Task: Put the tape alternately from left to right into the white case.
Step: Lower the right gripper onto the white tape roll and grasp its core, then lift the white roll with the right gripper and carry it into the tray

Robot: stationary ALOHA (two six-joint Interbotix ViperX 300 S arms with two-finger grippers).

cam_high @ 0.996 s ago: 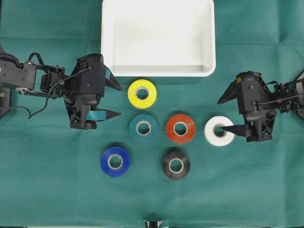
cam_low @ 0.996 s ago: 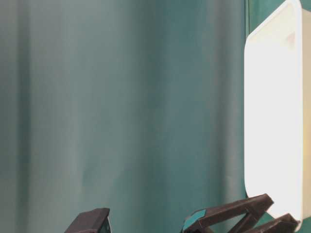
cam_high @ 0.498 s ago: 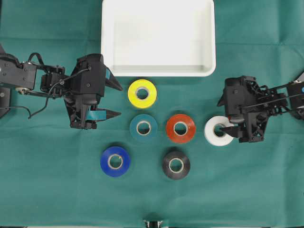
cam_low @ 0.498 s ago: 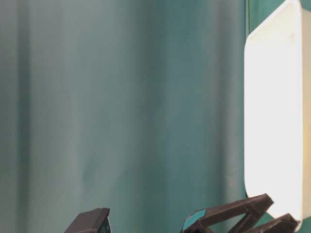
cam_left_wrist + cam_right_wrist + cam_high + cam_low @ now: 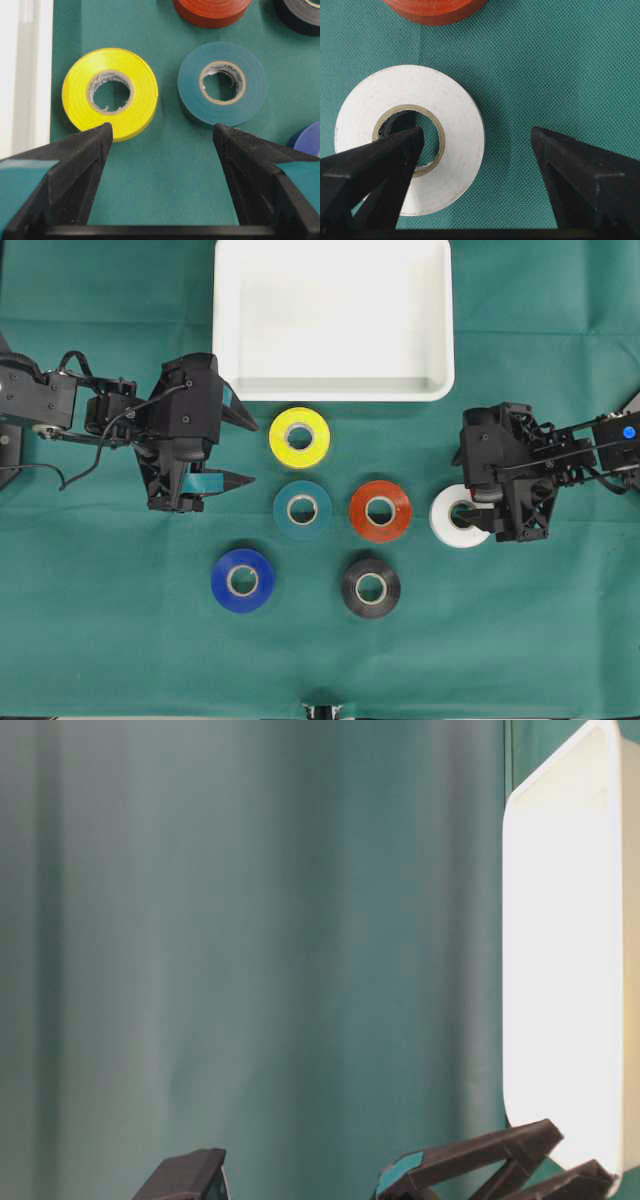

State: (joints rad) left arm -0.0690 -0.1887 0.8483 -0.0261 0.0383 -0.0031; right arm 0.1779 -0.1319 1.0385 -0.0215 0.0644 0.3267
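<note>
Six tape rolls lie flat on the green cloth: yellow (image 5: pixel 299 437), teal (image 5: pixel 302 509), red-orange (image 5: pixel 380 510), white (image 5: pixel 447 527), blue (image 5: pixel 242 580), black (image 5: pixel 370 587). Behind them is the white case (image 5: pixel 228 320), with nothing in it. My right gripper (image 5: pixel 475 132) is down over the white roll (image 5: pixel 455 115) and open. One finger (image 5: pixel 405 150) is inside the core, the other stands on the cloth clear of the rim. My left gripper (image 5: pixel 162 129) stays open with nothing in it, just short of the yellow (image 5: pixel 135 80) and teal (image 5: pixel 255 85) rolls.
Green cloth covers the whole table. The case's long front rim (image 5: pixel 330 392) lies just behind the yellow roll. The table-level view shows only the case (image 5: pixel 560 970) and dark gripper parts (image 5: pixel 470 1160) at the bottom.
The right gripper shifted left and tilted down over the white roll, one finger entering its core, and its jaws narrowed a little. The left arm and all rolls stayed put.
</note>
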